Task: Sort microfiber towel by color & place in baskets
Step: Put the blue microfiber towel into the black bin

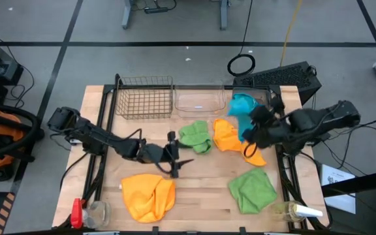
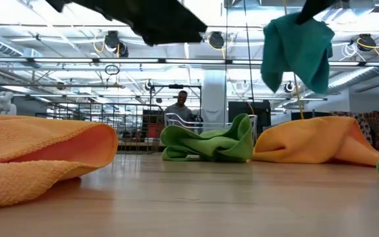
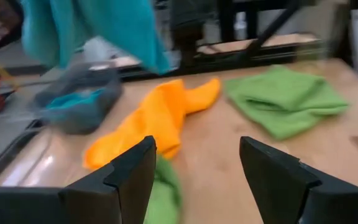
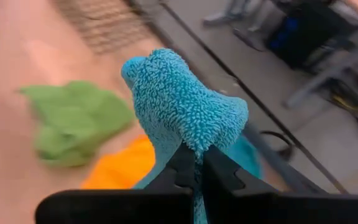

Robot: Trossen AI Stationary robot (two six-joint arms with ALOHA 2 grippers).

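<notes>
My right gripper (image 1: 253, 121) is shut on a teal towel (image 1: 243, 108), held high over the table's far right, near the dark grey tub (image 3: 79, 102). That tub has a teal cloth in it. The wire-mesh basket (image 1: 145, 98) and the clear tub (image 1: 201, 101) stand to its left along the far edge. My left gripper (image 3: 194, 168) hangs open above bare table near the middle (image 1: 178, 153) and holds nothing. Two green towels (image 1: 196, 136) (image 1: 252, 189) and two orange towels (image 1: 230, 137) (image 1: 147, 196) lie crumpled on the tabletop. My right gripper pinches a bunched fold of the teal towel (image 4: 188, 134) between its two fingers, and a tuft of the cloth stands out past the fingertips. The rest of the towel (image 2: 298, 49) hangs slack below the gripper, lifted clear of the table and the other towels.
A red-capped bottle (image 1: 77, 212) and a clear jar (image 1: 98, 210) stand at the near left corner, and a clear bottle (image 1: 296, 210) lies at the near right. A black case (image 1: 286, 77) sits beyond the far right corner. A person (image 2: 179, 105) shows far behind the table.
</notes>
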